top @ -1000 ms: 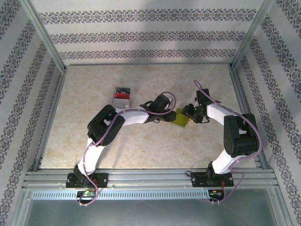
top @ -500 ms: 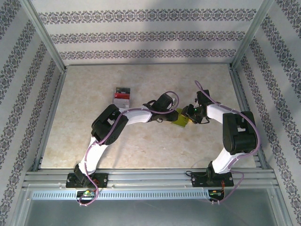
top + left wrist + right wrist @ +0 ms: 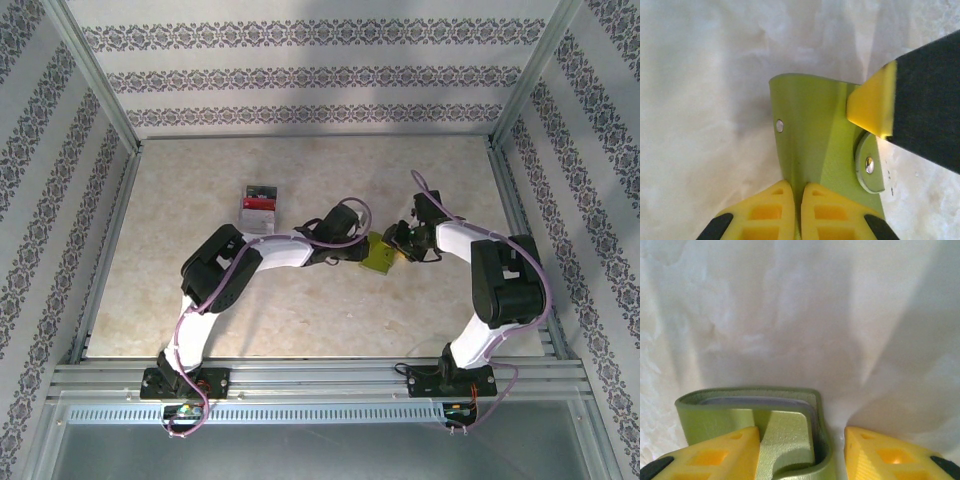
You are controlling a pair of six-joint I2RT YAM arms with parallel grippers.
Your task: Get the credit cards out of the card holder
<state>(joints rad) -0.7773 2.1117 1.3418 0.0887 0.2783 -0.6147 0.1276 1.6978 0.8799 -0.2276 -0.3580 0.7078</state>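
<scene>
Pinching the card holder [image 3: 810,125], the left tool [image 3: 799,192] is clamped tight; the right tool [image 3: 802,435] straddles its edge, half-wide. Some credit cards [image 3: 260,203] lie well beyond the left tool; one seems left inside.

Left claw [image 3: 798,192] has closed on card holder [image 3: 810,125]

From above, the green card holder [image 3: 378,262] is partly covered by the left gripper [image 3: 366,252] and right gripper [image 3: 396,246], and the credit cards [image 3: 259,203] are too small to be counted. In the right wrist view the holder's near part is cut off and a grey layer [image 3: 755,401] inside is mostly hidden.
</scene>
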